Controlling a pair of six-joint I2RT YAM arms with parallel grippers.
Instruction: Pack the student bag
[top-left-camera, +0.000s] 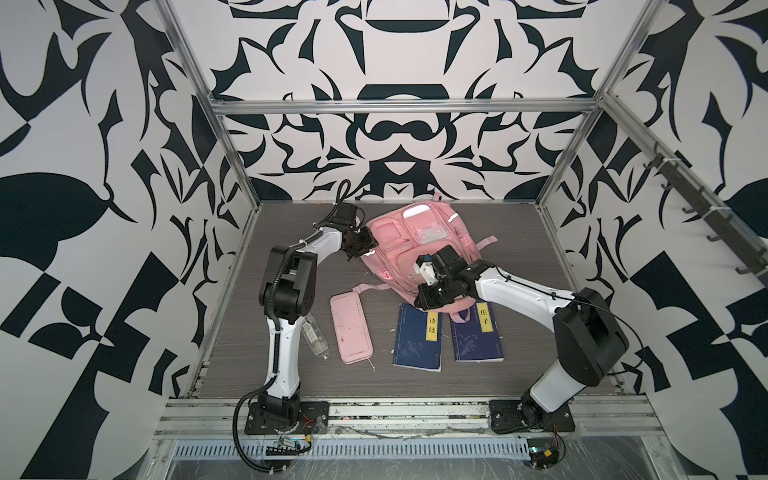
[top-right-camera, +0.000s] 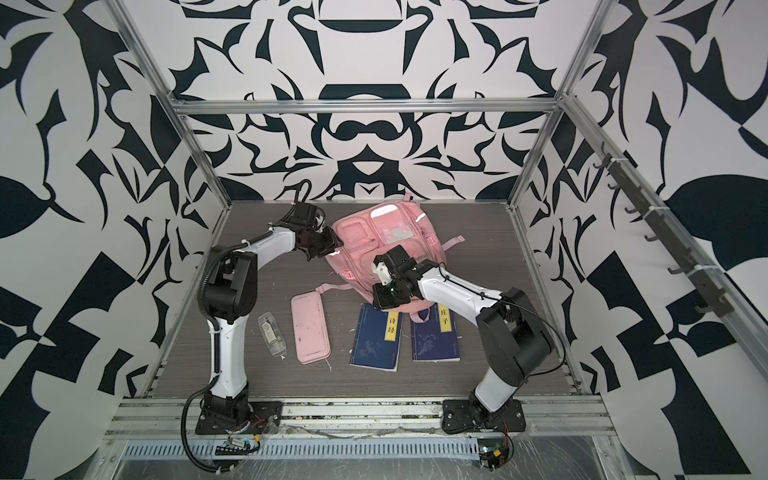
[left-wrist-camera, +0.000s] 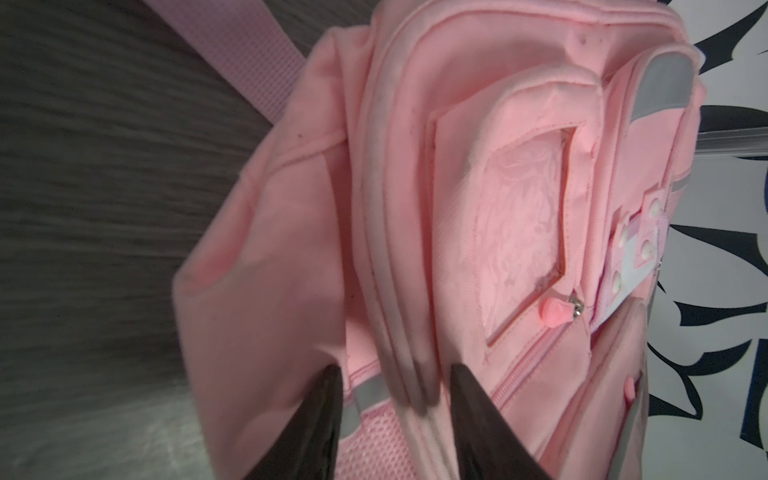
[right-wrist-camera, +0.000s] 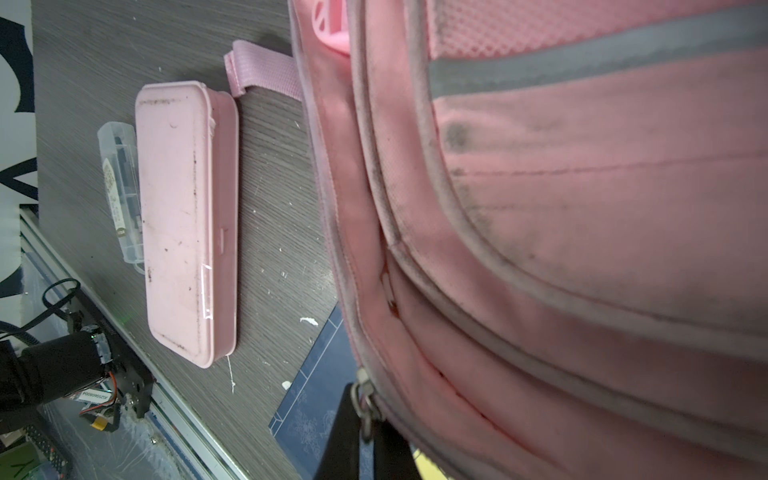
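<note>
The student bag (top-left-camera: 395, 245) (top-right-camera: 361, 243) is a pink backpack lying front-up at the middle back of the table. My left gripper (top-left-camera: 365, 250) (top-right-camera: 332, 248) is at its left edge. In the left wrist view the dark fingers (left-wrist-camera: 328, 399) straddle the bag's (left-wrist-camera: 478, 187) piped seams and side fabric, and my left gripper (left-wrist-camera: 395, 370) is part open around that fold. My right gripper (top-left-camera: 423, 304) (top-right-camera: 377, 301) is at the bag's near edge. In the right wrist view my right gripper (right-wrist-camera: 365, 415) is shut on a metal zip pull (right-wrist-camera: 365, 405) on the bag's (right-wrist-camera: 582, 208) seam.
A flat pink pencil case (top-left-camera: 351, 328) (right-wrist-camera: 187, 220) lies left of the front middle. Beside it is a clear plastic box (top-left-camera: 314, 340) (right-wrist-camera: 120, 195). Two blue books (top-left-camera: 417, 343) (top-left-camera: 478, 332) lie in front of the bag. A pink strap (top-left-camera: 365, 289) trails from the bag.
</note>
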